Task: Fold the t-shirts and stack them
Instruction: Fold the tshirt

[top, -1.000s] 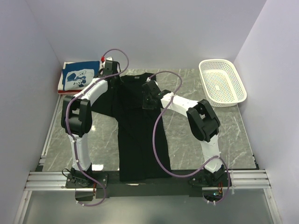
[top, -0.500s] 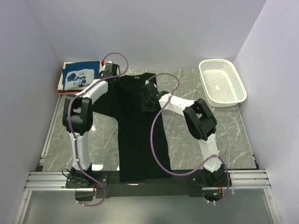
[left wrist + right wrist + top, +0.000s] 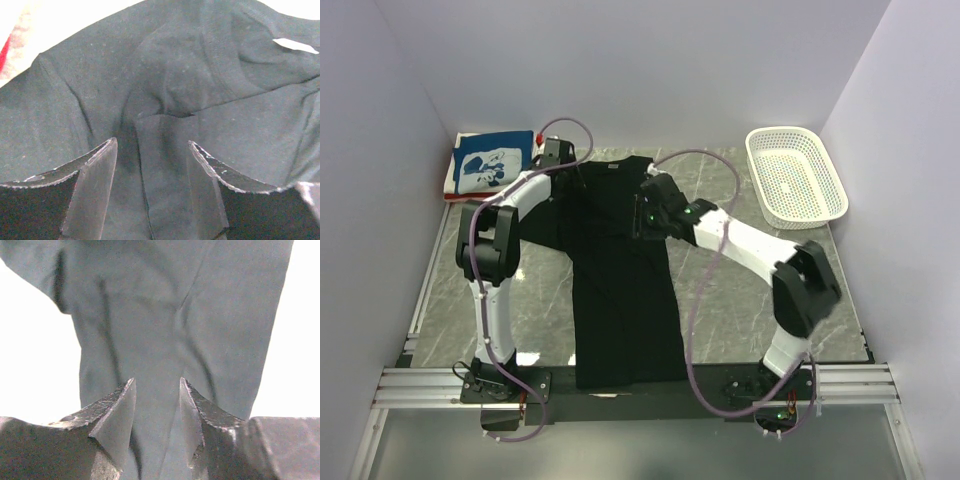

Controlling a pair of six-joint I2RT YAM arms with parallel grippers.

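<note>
Now that the right elbow is swung outward, the right hand (image 3: 645,213) and left hand (image 3: 566,172) are held, fingers apart, over the chest and left shoulder of the black t-shirt (image 3: 620,295) spread on the bench (image 3: 750,290); grasping is judged next.

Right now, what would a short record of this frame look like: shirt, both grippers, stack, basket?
black t-shirt: laid flat lengthwise, neck at far end
left gripper: open, over the cloth by the neck
right gripper: open, over the shirt's upper right part
folded stack: far-left corner, blue printed shirt on top
basket: white, far right, apart from shirt
</note>
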